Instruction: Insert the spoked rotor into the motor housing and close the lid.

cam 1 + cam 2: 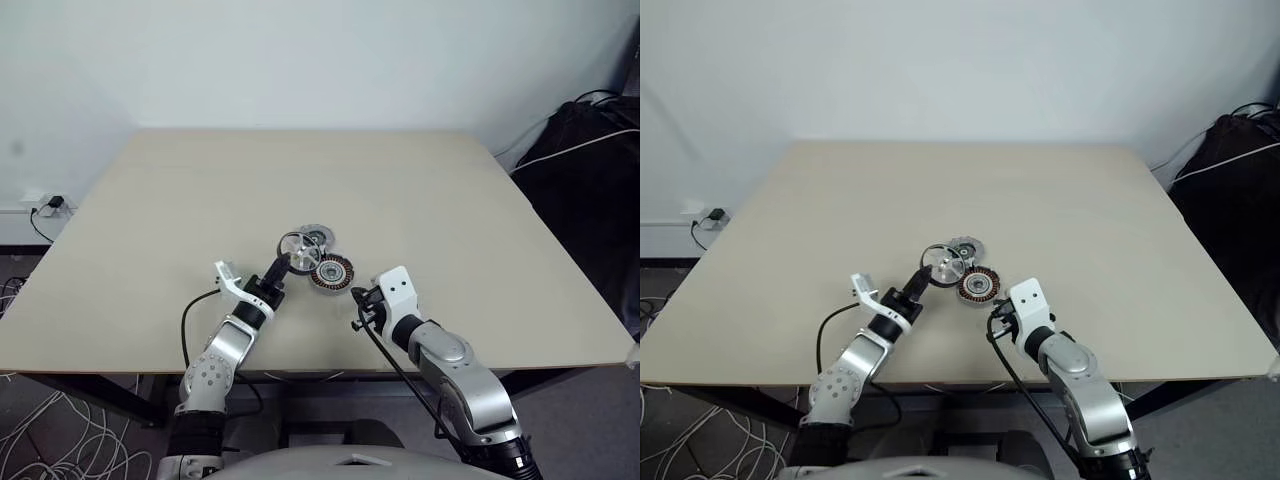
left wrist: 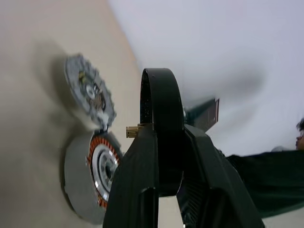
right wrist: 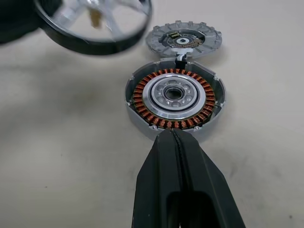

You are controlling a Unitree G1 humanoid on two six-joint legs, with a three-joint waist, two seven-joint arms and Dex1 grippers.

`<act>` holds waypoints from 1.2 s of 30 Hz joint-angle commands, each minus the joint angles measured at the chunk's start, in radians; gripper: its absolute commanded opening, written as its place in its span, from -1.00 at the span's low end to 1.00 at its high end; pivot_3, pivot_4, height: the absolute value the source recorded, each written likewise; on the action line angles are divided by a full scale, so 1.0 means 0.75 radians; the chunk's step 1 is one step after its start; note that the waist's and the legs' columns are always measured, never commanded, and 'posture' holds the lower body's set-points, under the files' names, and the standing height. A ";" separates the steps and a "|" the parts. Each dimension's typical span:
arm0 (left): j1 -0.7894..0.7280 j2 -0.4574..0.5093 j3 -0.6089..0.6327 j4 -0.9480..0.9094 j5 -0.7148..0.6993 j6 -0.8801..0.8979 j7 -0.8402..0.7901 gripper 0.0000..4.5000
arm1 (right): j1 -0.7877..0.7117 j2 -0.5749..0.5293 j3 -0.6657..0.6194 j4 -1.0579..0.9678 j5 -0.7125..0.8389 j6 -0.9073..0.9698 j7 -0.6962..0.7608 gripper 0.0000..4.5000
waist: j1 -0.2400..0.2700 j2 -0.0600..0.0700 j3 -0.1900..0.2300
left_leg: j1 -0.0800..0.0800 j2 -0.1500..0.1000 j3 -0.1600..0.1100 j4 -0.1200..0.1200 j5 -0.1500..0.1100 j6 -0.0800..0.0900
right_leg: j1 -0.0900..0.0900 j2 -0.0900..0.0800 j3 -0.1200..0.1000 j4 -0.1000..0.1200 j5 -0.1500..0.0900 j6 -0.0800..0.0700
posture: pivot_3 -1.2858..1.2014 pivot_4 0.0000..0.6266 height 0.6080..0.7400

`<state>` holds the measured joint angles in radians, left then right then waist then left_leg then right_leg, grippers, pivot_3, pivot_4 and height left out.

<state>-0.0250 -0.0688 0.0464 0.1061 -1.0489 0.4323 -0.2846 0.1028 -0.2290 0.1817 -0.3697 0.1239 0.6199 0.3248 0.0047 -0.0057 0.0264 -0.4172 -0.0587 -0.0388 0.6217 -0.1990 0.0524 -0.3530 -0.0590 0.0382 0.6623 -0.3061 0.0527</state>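
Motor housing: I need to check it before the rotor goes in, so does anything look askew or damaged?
Nothing stands out. The housing sits flat on the table, windings intact, lid open flat beside it. The left gripper holds the rotor above the table, not yet inserted.

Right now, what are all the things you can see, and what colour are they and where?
spoked rotor: one, black rim with silver spokes, held up off the table in the left gripper, beside the motor housing.
motor housing: one, grey shell with copper-orange windings and a silver centre, on the table near the front edge, open.
lid: one, grey, lying flat on the table, touching the housing's far side.
table: one, beige.
power strip: one, white, on the wall to the left.
cables: several, white, on the floor at lower left.
left gripper: black fingers, gripping the rotor's rim.
right gripper: black fingers, shut, tips at the housing's near edge.
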 commanded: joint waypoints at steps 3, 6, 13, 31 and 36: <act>-0.119 -0.223 -0.047 0.131 0.042 -0.023 -0.041 -0.82 | 0.004 0.009 -0.020 -0.084 0.012 -0.006 -0.023 -1.00 | 0.002 0.000 0.000 | 0.000 0.000 0.000 0.000 0.000 0.000 | 0.000 0.000 0.000 0.000 0.000 0.000 | 0.03 -1.00 1.00; -0.144 -0.232 -0.065 0.184 0.047 -0.003 -0.082 -0.82 | 0.012 0.011 -0.018 -0.095 0.011 -0.004 -0.032 -1.00 | 0.009 0.000 0.000 | 0.000 0.000 0.000 0.002 0.000 0.000 | 0.000 0.000 0.000 0.001 0.000 0.000 | 0.03 -1.00 1.00; -0.184 -0.258 -0.075 0.199 0.002 0.018 -0.136 -0.82 | 0.027 0.012 -0.023 -0.116 0.013 0.002 -0.049 -1.00 | 0.013 0.000 0.000 | -0.001 0.000 0.000 0.003 0.000 0.000 | 0.000 -0.001 0.000 0.001 0.001 0.001 | 0.03 -1.00 1.00; -0.432 -0.301 -0.035 0.548 0.113 0.004 -0.266 -0.82 | 0.031 0.019 -0.018 -0.125 0.006 -0.011 -0.073 -1.00 | 0.011 -0.001 0.000 | -0.003 -0.002 0.000 0.007 -0.001 0.002 | 0.000 0.000 -0.001 0.000 0.003 0.006 | 0.03 -1.00 1.00; -0.399 -0.308 -0.021 0.515 0.137 0.030 -0.257 -0.82 | 0.037 0.018 -0.024 -0.129 0.008 -0.010 -0.081 -1.00 | 0.013 -0.001 0.000 | -0.003 -0.001 -0.001 0.006 -0.001 0.002 | -0.001 0.000 0.000 0.001 0.007 0.012 | 0.03 -1.00 1.00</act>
<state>-0.4087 -0.1777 0.0276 0.5280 -0.9483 0.4518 -0.4619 0.1396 -0.2186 0.1783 -0.4131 0.1241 0.6220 0.2681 0.0147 -0.0063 0.0267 -0.4194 -0.0595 -0.0396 0.6264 -0.1995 0.0540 -0.3535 -0.0588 0.0382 0.6629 -0.3008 0.0620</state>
